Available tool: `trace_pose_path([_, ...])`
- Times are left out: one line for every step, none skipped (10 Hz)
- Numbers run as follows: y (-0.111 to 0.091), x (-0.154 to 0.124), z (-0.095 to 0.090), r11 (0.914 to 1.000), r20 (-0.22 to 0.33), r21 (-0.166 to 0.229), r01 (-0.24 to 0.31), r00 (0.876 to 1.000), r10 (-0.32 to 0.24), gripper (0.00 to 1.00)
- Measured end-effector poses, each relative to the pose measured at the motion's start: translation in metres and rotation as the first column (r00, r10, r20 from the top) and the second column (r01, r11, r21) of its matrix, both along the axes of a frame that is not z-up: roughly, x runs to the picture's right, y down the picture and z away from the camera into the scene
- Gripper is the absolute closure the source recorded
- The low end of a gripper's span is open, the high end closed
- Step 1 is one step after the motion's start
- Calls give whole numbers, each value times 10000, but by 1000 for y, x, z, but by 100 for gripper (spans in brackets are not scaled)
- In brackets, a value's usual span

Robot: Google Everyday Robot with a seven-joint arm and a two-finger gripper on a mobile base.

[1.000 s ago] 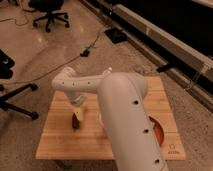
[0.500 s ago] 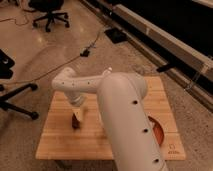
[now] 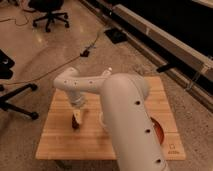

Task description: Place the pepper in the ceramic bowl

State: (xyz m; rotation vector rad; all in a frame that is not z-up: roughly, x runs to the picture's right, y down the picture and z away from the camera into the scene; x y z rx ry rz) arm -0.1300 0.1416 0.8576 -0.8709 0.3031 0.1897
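Where the view begins, nearest of all, the robot's thick white arm point(image 3: 134, 131) rises from the bottom edge and fills the middle. It hides a good part of the wooden table point(image 3: 57, 145) beneath it. The table is a pale slatted board standing on a speckled floor point(image 3: 30, 60).

Just to the right of that big arm link, near the table's front right corner, a sliver of the ceramic bowl point(image 3: 159, 131) peeks out, red-orange and glossy. Most of it is covered by the arm.

A little further in, the arm bends back to the left through a rounded elbow and points straight down. At its end the gripper point(image 3: 76, 119) sits low over the left-centre of the table. Right at its tip is the pepper point(image 3: 75, 125), a small dark red-brown lump at the board's surface. Whether the gripper is clamped on it or only touching it, I cannot tell. The pepper is well apart from the bowl, with the arm's bulk between them.

Beyond the far edge of the table, a cable point(image 3: 92, 47) trails across the floor to a small dark plug. To the left, the legs of a black chair base point(image 3: 17, 102) reach in. Further back stands a black office chair point(image 3: 49, 12) on castors and a flat black box point(image 3: 116, 35). Along the right, a long pale rail point(image 3: 165, 36) runs diagonally before a dark recess.
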Motion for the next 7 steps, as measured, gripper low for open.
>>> trace_pose_path([1,-2,-1,9999,32,-87,-105,9999,105,20])
trace_pose_path([4,-6,-2,9997,60,-149,-207,9998,208,20])
trace_pose_path([8,-12,-3,9994,60,-147,-316,9995,317,20])
trace_pose_path([10,-16,-5,9994,39,-62,-354,9994,354,20])
trace_pose_path([13,-23,-7,9993,30,39,-364,9993,363,20])
trace_pose_path([18,-36,-11,9993,24,231,-290,9996,290,20])
trace_pose_path([21,-41,-12,9992,4,297,-258,9997,258,20])
